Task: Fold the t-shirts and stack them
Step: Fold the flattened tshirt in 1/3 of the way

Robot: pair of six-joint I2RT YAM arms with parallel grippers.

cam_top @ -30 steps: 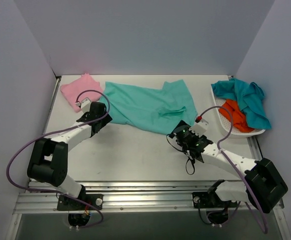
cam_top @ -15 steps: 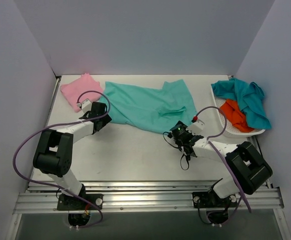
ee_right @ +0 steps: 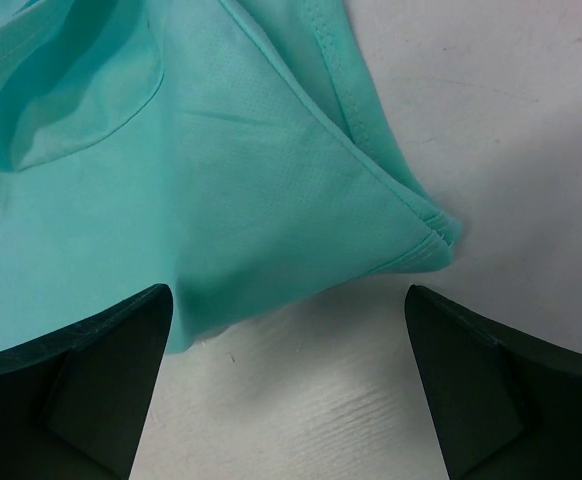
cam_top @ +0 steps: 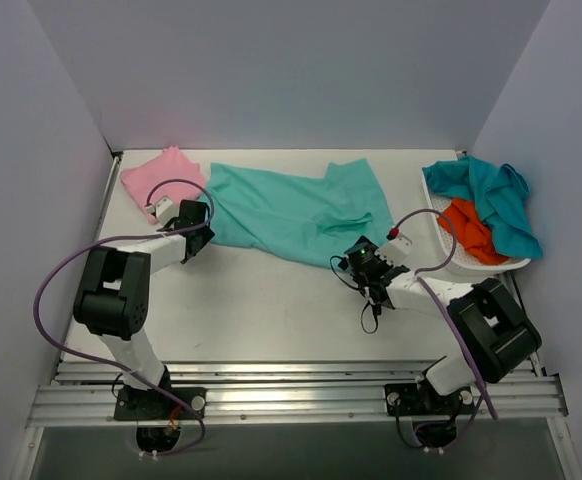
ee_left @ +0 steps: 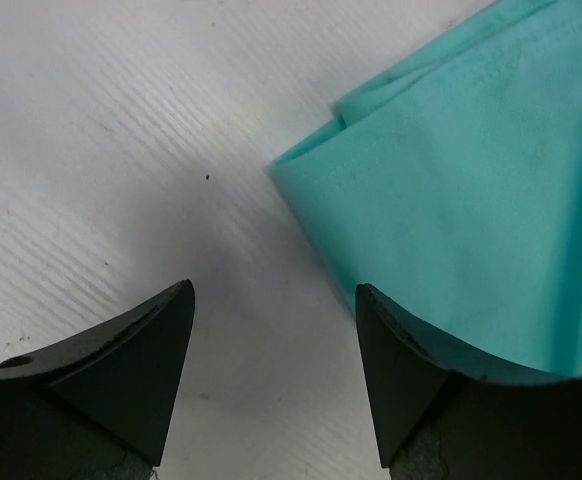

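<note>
Two grippers, both spread, pinching nothing. Left gripper (ee_left: pixel 271 290) is at the near-left corner of the sea-green t-shirt (cam_top: pixel 291 210), right gripper (ee_right: pixel 289 290) over its near-right corner. Shirt lies spread mid-table (cam_top: pixel 261 310). Pink t-shirt (cam_top: pixel 161 178) is far left; teal t-shirt (cam_top: pixel 486 190) and orange t-shirt (cam_top: pixel 471 230) are in the basket (cam_top: pixel 491 267), right.

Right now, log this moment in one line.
left gripper: open, at sea-green t-shirt corner | right gripper: open, at its near hem | held: nothing

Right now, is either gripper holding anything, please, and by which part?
Nothing is held: the left gripper and right gripper both stand open, each at a corner of the sea-green t-shirt.
</note>
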